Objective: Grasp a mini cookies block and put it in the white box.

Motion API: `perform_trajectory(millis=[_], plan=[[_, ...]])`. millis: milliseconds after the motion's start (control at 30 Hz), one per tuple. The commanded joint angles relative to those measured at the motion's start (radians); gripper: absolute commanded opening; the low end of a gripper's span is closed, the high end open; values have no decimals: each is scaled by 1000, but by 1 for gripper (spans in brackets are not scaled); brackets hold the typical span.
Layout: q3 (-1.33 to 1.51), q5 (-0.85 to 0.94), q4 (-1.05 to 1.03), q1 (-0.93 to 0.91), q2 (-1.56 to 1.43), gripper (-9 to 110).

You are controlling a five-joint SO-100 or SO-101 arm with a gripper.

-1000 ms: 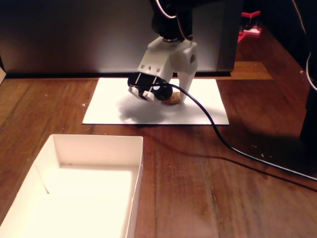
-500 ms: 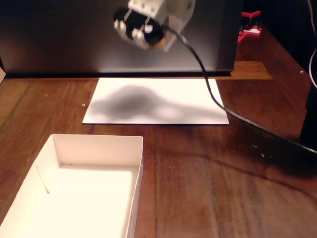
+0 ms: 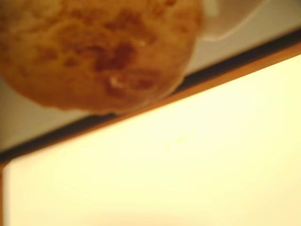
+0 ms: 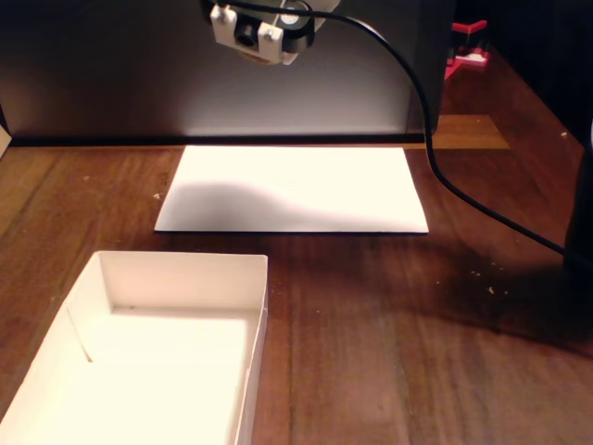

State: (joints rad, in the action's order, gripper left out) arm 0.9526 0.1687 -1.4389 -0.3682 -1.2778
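The mini cookies block (image 3: pixel 94 52), tan-golden with dark specks, fills the upper left of the wrist view, blurred and very close to the lens. It is held in my gripper (image 4: pixel 283 46), which hangs high at the top edge of the fixed view, above the back of the table; the cookie itself cannot be made out there. The fingertips are in view just below that frame's edge. The white box (image 4: pixel 185 269) stands open at the lower left of the fixed view, well in front of and below the gripper.
A flat white paper sheet (image 4: pixel 296 190) lies bare on the wooden table behind the box and shows below the cookie as the paper sheet (image 3: pixel 188 165). A black cable (image 4: pixel 445 185) hangs to the right. A dark panel closes the back; a red object (image 4: pixel 468 46) stands at the far right.
The gripper has risen from the paper sheet with the cookie, from touching the sheet to the top of the frame. The sheet now lies bare.
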Motion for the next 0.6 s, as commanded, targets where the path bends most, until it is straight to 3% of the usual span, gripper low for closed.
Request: perform_trajectory(millis=[0, 567], plan=[[-107, -18, 2, 80, -155, 21], [-120, -163, -41, 554, -215, 21]])
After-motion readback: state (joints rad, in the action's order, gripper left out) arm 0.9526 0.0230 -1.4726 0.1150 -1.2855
